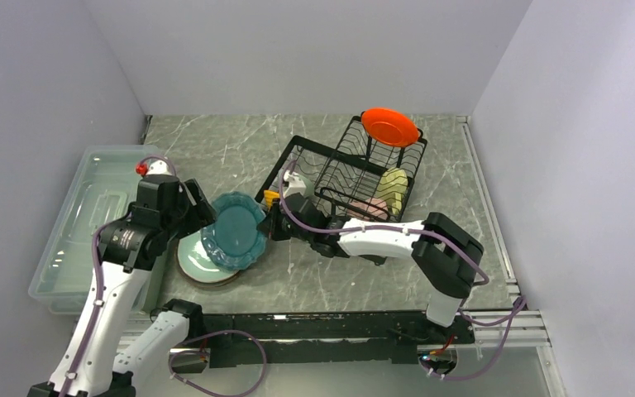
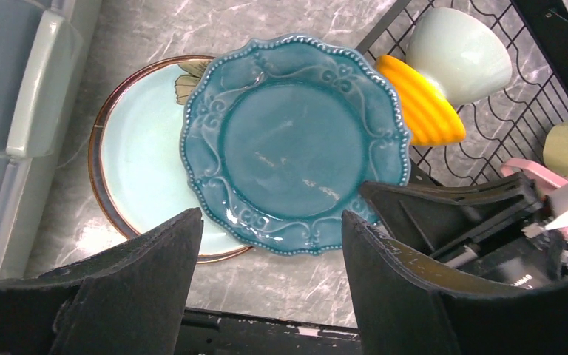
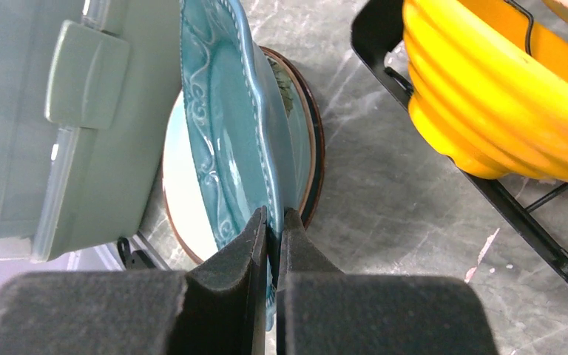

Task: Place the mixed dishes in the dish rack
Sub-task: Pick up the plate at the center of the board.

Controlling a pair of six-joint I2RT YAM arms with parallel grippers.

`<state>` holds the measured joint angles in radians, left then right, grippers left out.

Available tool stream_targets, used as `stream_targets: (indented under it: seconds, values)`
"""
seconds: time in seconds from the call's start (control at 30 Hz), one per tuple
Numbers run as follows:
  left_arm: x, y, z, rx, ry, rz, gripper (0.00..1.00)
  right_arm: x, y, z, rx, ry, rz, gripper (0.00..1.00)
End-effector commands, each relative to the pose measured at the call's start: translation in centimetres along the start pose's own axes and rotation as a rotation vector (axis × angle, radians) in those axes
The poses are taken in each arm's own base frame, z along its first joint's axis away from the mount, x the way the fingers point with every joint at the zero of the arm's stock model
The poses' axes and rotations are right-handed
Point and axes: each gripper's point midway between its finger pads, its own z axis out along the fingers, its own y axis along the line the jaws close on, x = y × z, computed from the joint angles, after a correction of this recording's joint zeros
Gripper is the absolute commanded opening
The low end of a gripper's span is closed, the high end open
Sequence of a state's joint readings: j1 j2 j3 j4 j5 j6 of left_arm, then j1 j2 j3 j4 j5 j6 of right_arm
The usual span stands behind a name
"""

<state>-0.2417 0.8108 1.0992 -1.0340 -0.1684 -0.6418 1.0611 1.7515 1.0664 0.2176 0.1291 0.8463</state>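
1. Right gripper (image 3: 274, 218): fingers pinched tight on the rim of the teal plate (image 3: 222, 118). The plate is held on edge, tilted, its gripped side clear of the table (image 1: 364, 273).
2. Left gripper (image 2: 270, 220): fingers wide apart with nothing between them. It hangs over the left side of the teal plate. Whether either finger touches the rim is unclear from the top view.
3. Teal plate position: between bin (image 1: 91, 215) and rack (image 1: 343, 169), over a pale plate (image 2: 140, 163) with a brown rim. The pale plate lies flat on the table, and the teal plate covers its right part.
4. Rack stands right of the 2 plates, at an angle to the table edge.
5. Lower tray, near-left corner: yellow bowl (image 2: 421, 111) on its side, with the green bowl (image 2: 458, 55) just beside it.
6. Raised basket: red plate (image 1: 389, 126) rests on its far top edge. Yellow mug (image 1: 393, 188) and pink mug (image 1: 368, 207) are inside, at the near end.
7. Bin sits along the left side of the table, beside the left arm.
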Motion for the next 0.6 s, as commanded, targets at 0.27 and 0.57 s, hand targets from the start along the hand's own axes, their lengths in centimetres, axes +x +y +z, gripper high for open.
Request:
stream_targets:
  seconds: [0.27, 0.57]
  values:
    - [-0.3, 1.3, -2.5, -0.003, -0.061, 0.025, 0.75, -12.4, 11.7, -6.9, -0.289, -0.313, 0.029, 0.0]
    - [-1.7, 0.6, -5.7, 0.076, -0.138, 0.046, 0.75, -16.8, 13.4, -11.4, -0.282, -0.429, -0.032, 0.0]
